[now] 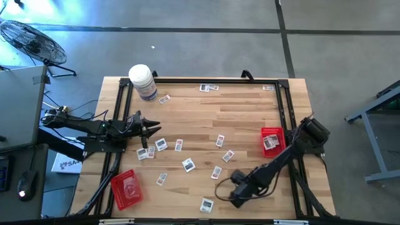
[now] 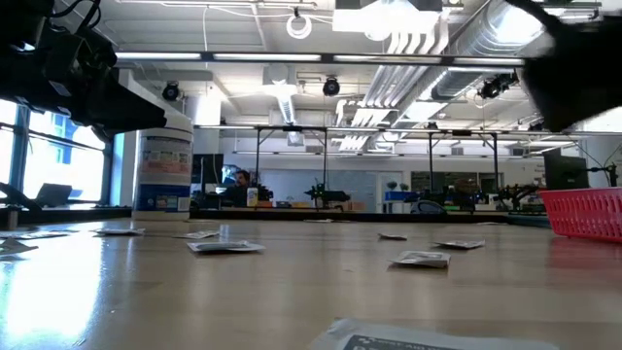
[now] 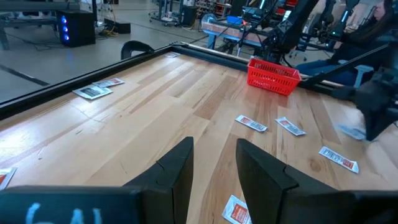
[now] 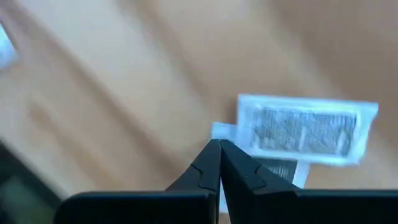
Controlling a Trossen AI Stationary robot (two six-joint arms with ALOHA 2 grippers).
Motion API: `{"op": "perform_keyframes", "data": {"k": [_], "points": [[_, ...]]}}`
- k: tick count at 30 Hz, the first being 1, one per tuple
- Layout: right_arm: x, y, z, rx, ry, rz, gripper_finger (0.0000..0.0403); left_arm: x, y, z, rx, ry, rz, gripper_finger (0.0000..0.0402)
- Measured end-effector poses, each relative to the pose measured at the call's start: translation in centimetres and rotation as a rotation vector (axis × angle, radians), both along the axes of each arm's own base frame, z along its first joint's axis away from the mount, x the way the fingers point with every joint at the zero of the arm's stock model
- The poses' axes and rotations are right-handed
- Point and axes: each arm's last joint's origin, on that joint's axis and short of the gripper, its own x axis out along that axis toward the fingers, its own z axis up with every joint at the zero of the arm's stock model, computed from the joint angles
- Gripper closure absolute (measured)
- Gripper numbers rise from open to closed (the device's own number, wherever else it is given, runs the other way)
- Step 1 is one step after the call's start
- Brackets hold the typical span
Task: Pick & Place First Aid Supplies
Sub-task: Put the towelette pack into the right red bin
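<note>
Several small white first aid packets (image 1: 188, 164) lie flat on the wooden table, among them one near the near edge (image 1: 206, 204). My left gripper (image 3: 214, 144) is open and hovers over the table's left part (image 1: 153, 127), above a red-printed packet (image 3: 236, 211) and touching nothing. My right gripper (image 4: 219, 144) is shut and reaches low over the near middle of the table (image 1: 236, 190). Just past its tips sits a white packet with grey print (image 4: 305, 127), and a second pale layer (image 4: 283, 171) shows behind it. My right gripper is shut with a pale edge (image 4: 224, 131) right at its fingertips (image 4: 211, 158), beside the grey-printed packet. The packet stands out sideways beyond the tips, over the blurred table. Whether I hold one packet or two, and whether it is lifted clear, I cannot tell.
A white jar with a bluish label (image 1: 142, 81) stands at the far left corner. One red tray (image 1: 272, 132) at the right side holds packets; another (image 1: 127, 187) sits near the left near corner. A black frame (image 1: 206, 80) rims the table.
</note>
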Motion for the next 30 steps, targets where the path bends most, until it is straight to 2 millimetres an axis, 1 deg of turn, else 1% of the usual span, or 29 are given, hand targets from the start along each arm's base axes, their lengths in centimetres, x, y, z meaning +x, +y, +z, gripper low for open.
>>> {"op": "perform_keyframes", "data": {"k": [3, 6, 9, 12, 16, 18, 22, 26, 30], "points": [[1.3, -0.4, 1.0, -0.073, -0.105, 0.033, 0.0399, 0.0, 0.0, 0.0, 0.0, 0.0, 0.0, 0.0283], [2.3, -0.1, 2.4, -0.094, -0.168, 0.102, 0.0399, 0.0, 0.0, 0.0, 0.0, 0.0, 0.0, 0.0283], [2.7, 0.3, 3.6, -0.093, -0.162, 0.137, 0.0394, 0.0, 0.0, 0.0, 0.0, 0.0, 0.0, 0.0283], [2.6, 0.4, 4.0, -0.063, -0.13, 0.171, 0.0377, 0.0, 0.0, 0.0, 0.0, 0.0, 0.0, 0.0283], [2.2, 0.8, 3.5, -0.038, -0.133, 0.269, 0.0335, 0.0, 0.0, 0.0, 0.0, 0.0, 0.0, 0.0283], [1.8, 1.2, 3.3, -0.072, -0.152, 0.348, 0.0312, 0.0, 0.0, 0.0, 0.0, 0.0, 0.0, 0.0283], [0.6, 2.2, 2.9, -0.178, -0.195, 0.437, 0.028, 0.0, 0.0, 0.0, 0.0, 0.0, 0.0, 0.0283], [-1.0, 3.1, 2.0, -0.271, -0.226, 0.504, 0.0265, 0.0, 0.0, 0.0, 0.0, 0.0, 0.0, 0.0283], [-2.5, 3.4, 0.4, -0.328, -0.244, 0.562, 0.0264, 0.0, 0.0, 0.0, 0.0, 0.0, 0.0, 0.0283]]}}
